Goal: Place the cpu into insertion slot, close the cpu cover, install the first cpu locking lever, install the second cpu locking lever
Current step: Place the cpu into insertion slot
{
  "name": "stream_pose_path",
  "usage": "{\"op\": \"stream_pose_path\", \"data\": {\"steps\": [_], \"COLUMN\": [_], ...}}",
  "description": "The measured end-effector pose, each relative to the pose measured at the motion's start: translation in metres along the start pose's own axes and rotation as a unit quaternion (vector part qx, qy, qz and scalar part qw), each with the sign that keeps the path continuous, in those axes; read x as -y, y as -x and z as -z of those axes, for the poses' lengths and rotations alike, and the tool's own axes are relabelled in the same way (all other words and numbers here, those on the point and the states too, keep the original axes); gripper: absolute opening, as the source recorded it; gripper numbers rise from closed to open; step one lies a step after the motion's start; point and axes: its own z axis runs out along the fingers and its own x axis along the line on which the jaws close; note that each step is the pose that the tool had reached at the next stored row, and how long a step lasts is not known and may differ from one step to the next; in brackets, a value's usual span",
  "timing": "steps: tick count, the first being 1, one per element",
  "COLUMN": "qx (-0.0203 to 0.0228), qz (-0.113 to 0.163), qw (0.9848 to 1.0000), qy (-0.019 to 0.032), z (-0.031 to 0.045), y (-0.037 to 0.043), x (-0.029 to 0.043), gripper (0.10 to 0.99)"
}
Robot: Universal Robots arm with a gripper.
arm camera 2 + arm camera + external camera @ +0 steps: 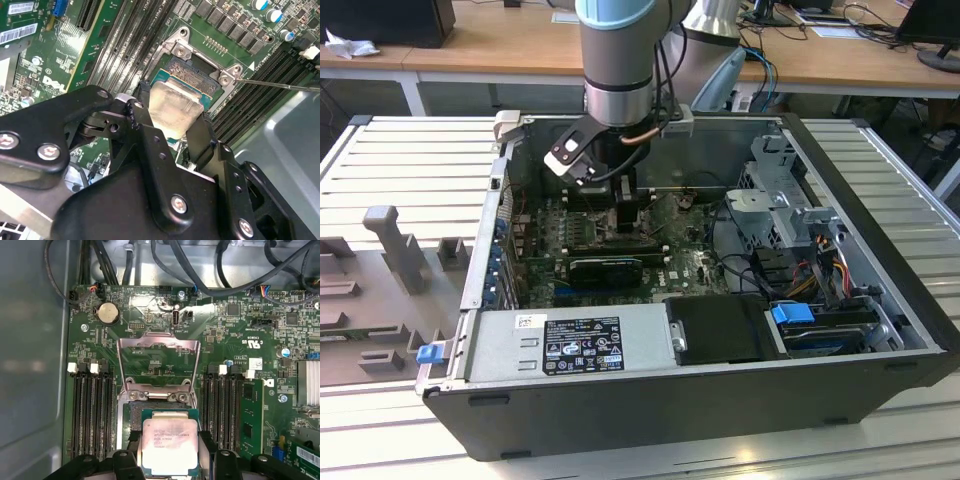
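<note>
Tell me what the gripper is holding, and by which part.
The gripper holds the small flat square cpu with a silver-grey metal top, its fingers clamped on two opposite side edges.

1. The cpu (167, 445) has a shiny silver-grey top with small dark letters and a thin green edge.
2. The gripper (171, 114) is black with little silver screws.
3. The insertion slot (134, 416) has a black frame and is dull grey inside.
4. The cpu cover (157, 341) is shiny silver.
5. The motherboard (225, 340) is dark green with tiny silver dots and thin lines.
6. The memory slots (90, 405) are long black stripes with white clips.
7. The round battery (107, 313) is silver.
8. The cables (107, 262) are mostly black.
9. The computer case (720, 400) is dark grey. It has a blue tab (427, 352) at the exterior view's left and a blue latch (792, 313) at its right.
10. The table (400, 150) is pale grey with ridged stripes.
11. The arm (617, 60) is pale blue-grey and silver.
</note>
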Motion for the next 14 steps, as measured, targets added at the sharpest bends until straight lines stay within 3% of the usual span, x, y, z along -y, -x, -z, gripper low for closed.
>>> {"op": "stream_pose_path", "data": {"steps": [14], "qx": [0.0005], "qz": [-0.008], "qw": [1.0000], "qy": [-0.0004], "z": [-0.0203], "y": [-0.0075], "x": [0.0032], "gripper": [0.537]}}
